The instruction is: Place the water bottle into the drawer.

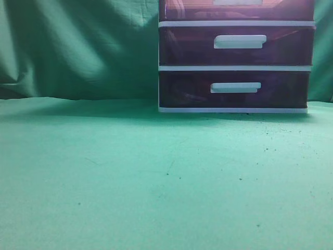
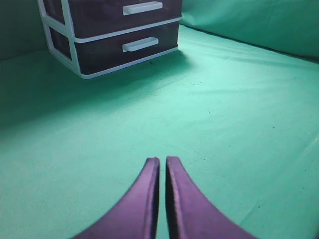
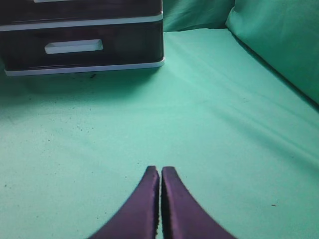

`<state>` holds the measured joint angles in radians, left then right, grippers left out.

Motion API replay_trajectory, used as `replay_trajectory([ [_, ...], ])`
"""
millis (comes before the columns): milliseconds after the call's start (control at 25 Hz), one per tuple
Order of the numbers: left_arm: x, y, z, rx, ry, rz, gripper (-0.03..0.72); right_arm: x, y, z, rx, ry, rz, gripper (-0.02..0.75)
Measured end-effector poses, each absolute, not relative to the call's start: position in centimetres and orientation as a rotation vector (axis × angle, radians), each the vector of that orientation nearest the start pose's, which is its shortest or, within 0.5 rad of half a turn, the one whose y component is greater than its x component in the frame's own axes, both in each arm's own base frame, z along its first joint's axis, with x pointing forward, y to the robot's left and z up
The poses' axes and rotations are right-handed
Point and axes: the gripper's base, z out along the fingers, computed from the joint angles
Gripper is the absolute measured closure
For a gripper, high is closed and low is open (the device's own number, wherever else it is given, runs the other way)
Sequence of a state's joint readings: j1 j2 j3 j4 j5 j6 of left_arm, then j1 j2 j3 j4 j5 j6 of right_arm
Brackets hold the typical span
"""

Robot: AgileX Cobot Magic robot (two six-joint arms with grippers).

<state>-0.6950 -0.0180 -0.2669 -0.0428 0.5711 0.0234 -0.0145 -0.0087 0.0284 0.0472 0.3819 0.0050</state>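
Note:
The white-framed drawer unit (image 1: 234,67) stands at the back right of the green cloth. The drawer (image 1: 187,10) is the topmost one, dark purple-brown, cut off by the top edge of the exterior view, with only the lower edge of its white handle (image 1: 237,2) showing. It looks pushed in. No water bottle shows in any view. My left gripper (image 2: 162,160) is shut and empty, low over the bare cloth, well short of the unit. My right gripper (image 3: 160,169) is also shut and empty over the cloth. Neither gripper shows in the exterior view.
Two alike drawers sit beneath, the middle one (image 1: 187,47) and the bottom one (image 1: 187,89); both show in the left wrist view (image 2: 99,15) (image 2: 99,52) and the bottom one in the right wrist view (image 3: 124,45). Green cloth (image 1: 156,177) covers the table and hangs as backdrop (image 1: 78,47).

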Motion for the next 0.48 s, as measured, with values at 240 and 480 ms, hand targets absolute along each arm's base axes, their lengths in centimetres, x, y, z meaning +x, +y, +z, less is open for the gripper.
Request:
replay_trajectory([
  [240,2.3,-2.19,25.01,0.618,1.691,-0.53,0.688,5.25,0.08,16.98,0.047,1.884,0.038,0.738],
  [480,2.3,-2.19,25.01,0.618,1.691,-0.53,0.688,5.25,0.08,16.98,0.047,1.884,0.038,0.738],
])
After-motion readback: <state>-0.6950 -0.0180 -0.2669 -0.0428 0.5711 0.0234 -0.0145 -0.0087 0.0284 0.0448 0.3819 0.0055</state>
